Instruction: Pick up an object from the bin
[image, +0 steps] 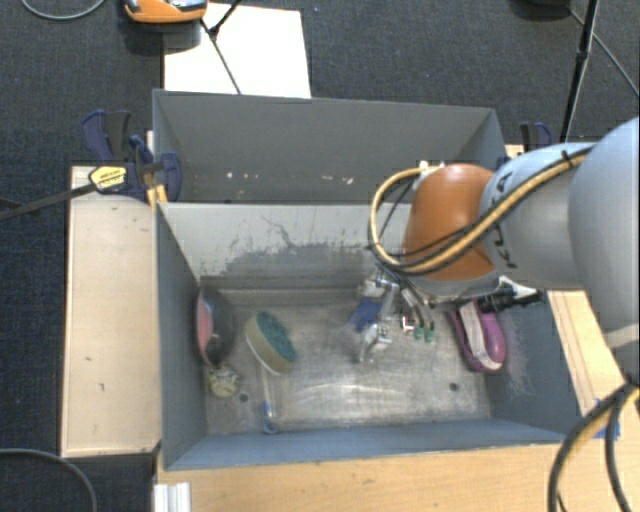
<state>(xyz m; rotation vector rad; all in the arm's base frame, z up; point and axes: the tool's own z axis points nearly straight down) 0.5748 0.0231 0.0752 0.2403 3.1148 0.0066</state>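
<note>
The grey bin (330, 150) takes up most of the view. The arm (590, 220) comes in from 3 o'clock, its orange cover (450, 215) above the bin's back half. The end effector (375, 340) hangs low over bare floor near the bin's centre; whether it is apart or together cannot be told. Nearest to it, a purple and white brush (482, 338) lies at 3 o'clock by the right wall, and a round green-topped disc (270, 338) at 9 o'clock. A pink thing (205, 322) leans on the left wall. A clear tube (266, 400) lies at 7 o'clock, with a small pale lump (222, 381) just left of it
</note>
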